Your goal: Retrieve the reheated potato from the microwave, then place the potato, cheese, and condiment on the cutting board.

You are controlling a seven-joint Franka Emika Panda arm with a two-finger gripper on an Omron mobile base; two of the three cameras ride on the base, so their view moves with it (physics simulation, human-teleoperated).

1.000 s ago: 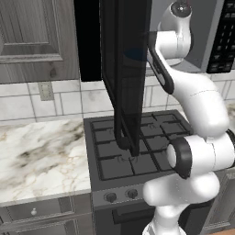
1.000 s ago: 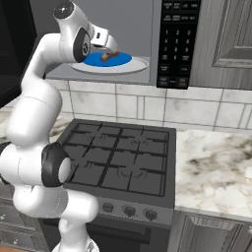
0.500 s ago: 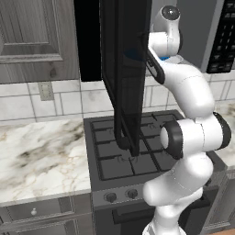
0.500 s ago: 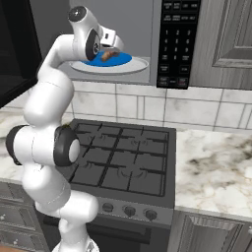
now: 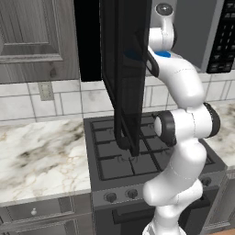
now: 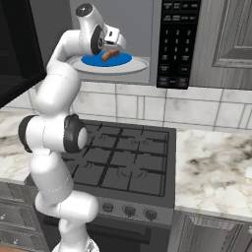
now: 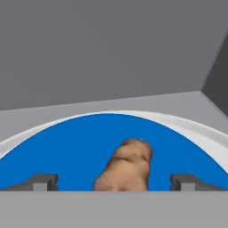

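Marble counter (image 5: 41,158), black gas stove (image 6: 128,160), white tile backsplash (image 6: 206,106), grey cabinets (image 5: 30,39).

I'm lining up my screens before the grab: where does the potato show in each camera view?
Left base view: I can't pick it out; the open microwave door and the arm stand in front of the oven.
Right base view: potato upper left of centre, on the blue plate inside the microwave.
Hand view: potato bottom centre, between the open claw tips.
Shared landmark: the blue plate.
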